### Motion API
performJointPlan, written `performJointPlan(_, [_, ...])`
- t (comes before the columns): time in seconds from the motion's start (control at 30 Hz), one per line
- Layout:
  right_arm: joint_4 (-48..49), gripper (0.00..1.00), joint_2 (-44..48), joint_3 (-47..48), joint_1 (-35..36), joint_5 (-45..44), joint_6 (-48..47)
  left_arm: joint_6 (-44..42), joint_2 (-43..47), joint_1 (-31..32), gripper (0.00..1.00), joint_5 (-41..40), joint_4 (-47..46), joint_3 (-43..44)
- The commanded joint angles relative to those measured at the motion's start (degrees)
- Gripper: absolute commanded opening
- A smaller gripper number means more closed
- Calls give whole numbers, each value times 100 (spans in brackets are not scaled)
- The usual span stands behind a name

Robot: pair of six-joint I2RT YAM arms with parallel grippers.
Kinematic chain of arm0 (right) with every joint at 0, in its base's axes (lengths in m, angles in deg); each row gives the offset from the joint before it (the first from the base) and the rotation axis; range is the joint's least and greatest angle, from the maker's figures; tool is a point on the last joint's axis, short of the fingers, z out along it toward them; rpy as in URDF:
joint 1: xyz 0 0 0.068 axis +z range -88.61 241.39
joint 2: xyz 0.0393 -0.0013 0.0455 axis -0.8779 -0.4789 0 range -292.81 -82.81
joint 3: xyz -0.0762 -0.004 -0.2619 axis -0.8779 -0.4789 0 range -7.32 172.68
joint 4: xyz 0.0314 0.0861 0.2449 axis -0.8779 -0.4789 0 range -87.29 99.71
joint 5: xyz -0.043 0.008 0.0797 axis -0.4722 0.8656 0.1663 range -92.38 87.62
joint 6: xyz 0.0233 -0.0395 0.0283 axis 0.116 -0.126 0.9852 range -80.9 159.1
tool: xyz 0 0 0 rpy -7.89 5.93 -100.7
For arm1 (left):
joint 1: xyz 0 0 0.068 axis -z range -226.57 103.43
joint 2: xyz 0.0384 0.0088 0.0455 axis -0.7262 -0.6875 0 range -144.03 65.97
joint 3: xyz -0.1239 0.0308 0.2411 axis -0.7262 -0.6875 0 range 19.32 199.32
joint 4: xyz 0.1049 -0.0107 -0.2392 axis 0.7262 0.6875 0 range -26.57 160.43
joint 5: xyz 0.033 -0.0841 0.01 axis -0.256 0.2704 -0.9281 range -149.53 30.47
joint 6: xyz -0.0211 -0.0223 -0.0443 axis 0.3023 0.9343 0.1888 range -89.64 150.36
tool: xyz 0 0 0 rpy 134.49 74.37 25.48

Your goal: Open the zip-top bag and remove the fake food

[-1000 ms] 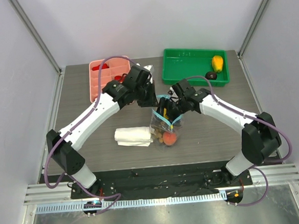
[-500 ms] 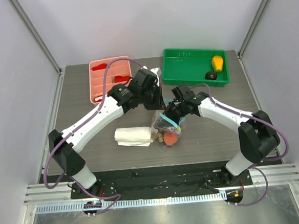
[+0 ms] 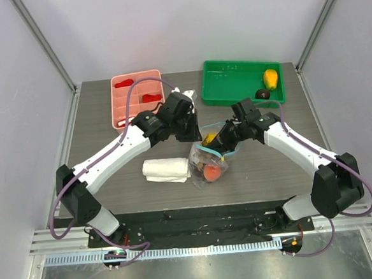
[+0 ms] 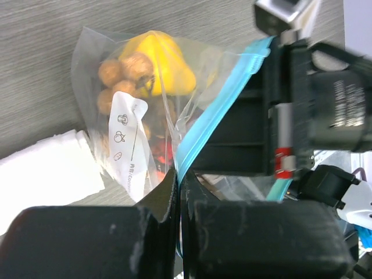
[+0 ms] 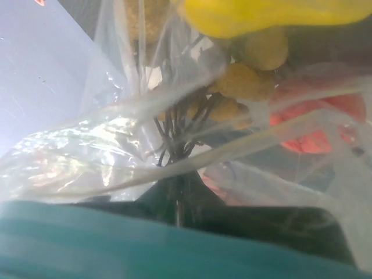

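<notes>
Swinging out toward my own right since a second ago, my right gripper is now sitting at the far lip of the zip-top bag, and its fingers have closed down from wide. In its wrist view the clear film is gathering to a point between two dark fingers, so I am judging them pressed together on the plastic.

My left gripper is pinching the near lip, its fingers tight together with the light-blue zip strip and a fold of film caught between them. Between my two grippers the bag is hanging mouth-up over the middle of the table.

Some of the fake food I can see is sitting inside: a yellow fruit, brown nut-like balls and a red-orange piece lower down.

I am working on the opening step. Next I am expecting to pull the lips apart, gently enough that neither slips, until the zip is parting wide.

Just beside the bag a folded white cloth is lying; the green tray and pink tray are waiting farther back.
</notes>
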Motion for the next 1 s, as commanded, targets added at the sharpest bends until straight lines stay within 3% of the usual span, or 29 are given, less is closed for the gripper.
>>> performJointPlan(0.0, [-441, 1, 332, 410, -244, 2, -286, -272, 359, 18, 0, -217, -117, -134])
performJointPlan(0.3, [-1249, 1, 587, 1192, -605, 337, -576, -448, 395, 18, 0, -287, -240, -319])
performJointPlan(0.47, [-1242, 1, 780, 1229, -745, 311, -269, -553, 394, 26, 0, -139, -450, -371])
performJointPlan(0.67, [163, 1, 614, 473, -737, -181, 680, -440, 500, 35, 0, 836, -1119, -565])
performJointPlan(0.77, [560, 1, 464, 419, -754, -138, 1006, -422, 474, 79, 0, 847, -1137, -530])
performJointPlan(0.97, [-543, 1, 551, 1254, -816, 336, 436, -290, 272, 62, 0, 223, -716, -522])
